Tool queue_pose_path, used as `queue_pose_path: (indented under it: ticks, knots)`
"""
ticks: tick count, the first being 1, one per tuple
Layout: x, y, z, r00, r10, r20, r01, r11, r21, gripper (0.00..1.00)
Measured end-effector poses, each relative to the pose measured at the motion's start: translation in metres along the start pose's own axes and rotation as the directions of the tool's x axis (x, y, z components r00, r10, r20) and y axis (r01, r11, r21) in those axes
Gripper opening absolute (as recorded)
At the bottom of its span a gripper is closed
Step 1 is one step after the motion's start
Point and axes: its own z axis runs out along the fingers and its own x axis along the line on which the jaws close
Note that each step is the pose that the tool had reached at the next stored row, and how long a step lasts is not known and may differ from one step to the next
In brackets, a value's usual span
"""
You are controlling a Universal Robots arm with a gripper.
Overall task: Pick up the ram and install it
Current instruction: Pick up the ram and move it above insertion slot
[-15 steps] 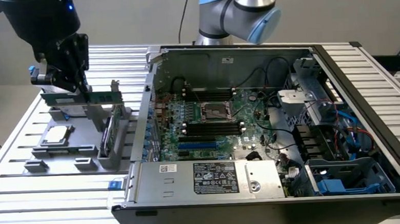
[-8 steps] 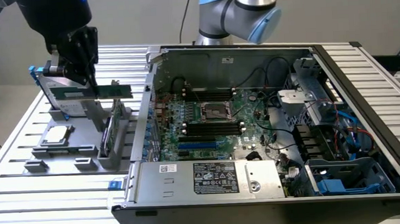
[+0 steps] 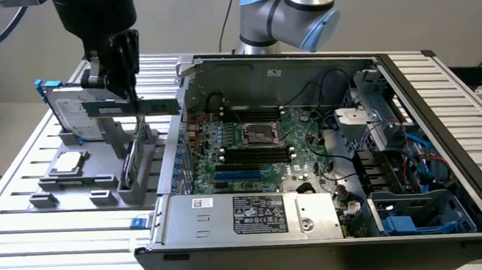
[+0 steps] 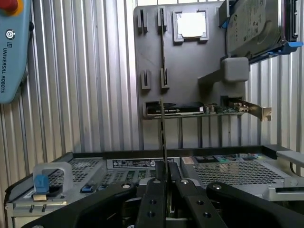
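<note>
In the exterior view the black two-finger gripper (image 3: pixel 125 94) is clamped on the slim green circuit-board ram (image 3: pixel 158 106), aloft beside the open grey metal computer case (image 3: pixel 190 72), whose wall could catch its free end. In the wrist view the ram (image 4: pixel 163 133), seen edge-on, could tilt in that narrow pinch.

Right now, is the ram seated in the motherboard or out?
Out. The gripper holds the ram in the air over the grey parts holder, outside the open computer case.
</note>
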Motion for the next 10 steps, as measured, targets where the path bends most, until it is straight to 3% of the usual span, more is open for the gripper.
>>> queue_pose_path:
  ticks: [10]
  knots:
    - [-0.006, -0.0413, -0.0008, 1.0, 0.0, 0.0077, 0.0, 1.0, -0.0004, 0.14]
